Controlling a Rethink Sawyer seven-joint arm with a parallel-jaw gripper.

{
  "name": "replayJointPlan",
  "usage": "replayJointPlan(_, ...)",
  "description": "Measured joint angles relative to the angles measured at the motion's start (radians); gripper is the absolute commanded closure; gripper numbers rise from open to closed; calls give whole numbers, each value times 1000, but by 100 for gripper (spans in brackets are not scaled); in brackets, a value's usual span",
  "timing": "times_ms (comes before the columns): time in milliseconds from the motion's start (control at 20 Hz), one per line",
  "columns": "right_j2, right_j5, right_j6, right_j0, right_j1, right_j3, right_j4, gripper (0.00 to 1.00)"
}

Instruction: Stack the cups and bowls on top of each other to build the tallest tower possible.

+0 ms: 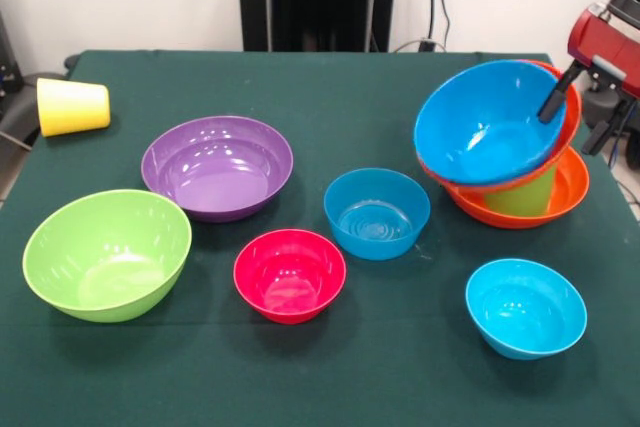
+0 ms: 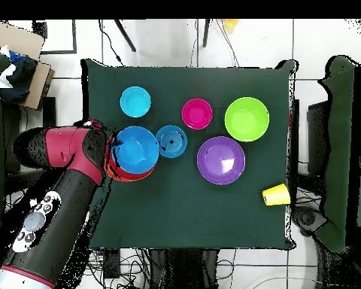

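Green-clothed table (image 1: 300, 367): tower's (image 1: 505, 162) top blue bowl (image 1: 485, 122) tilts toward camera, rim between open jaws.

green cup (image 1: 523, 193): mostly hidden between orange bowls | fingers (image 1: 556, 97): both visible, grip open

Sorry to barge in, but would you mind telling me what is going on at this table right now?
The robot is building a tower at one side of the table: an orange bowl, a green cup, a second orange bowl and a tilted blue bowl on top. Its gripper reaches into that blue bowl. The purple, lime green, pink-red and two other blue bowls sit unstacked, and the yellow cup lies on its side.
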Motion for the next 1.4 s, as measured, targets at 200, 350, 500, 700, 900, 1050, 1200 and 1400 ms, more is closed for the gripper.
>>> replayJointPlan(200, 0, 0, 0, 0, -8, 2, 0, 0)
replayJointPlan(350, 0, 0, 0, 0, -19, 4, 0, 0)
replayJointPlan(500, 0, 0, 0, 0, -25, 6, 0, 0)
replayJointPlan(700, 0, 0, 0, 0, -28, 9, 0, 0)
replayJointPlan(900, 0, 0, 0, 0, -31, 12, 0, 0)
replayJointPlan(1050, 0, 0, 0, 0, -36, 14, 0, 0)
replayJointPlan(1200, 0, 0, 0, 0, -44, 18, 0, 0)
replayJointPlan(1400, 0, 0, 0, 0, -47, 21, 0, 0)
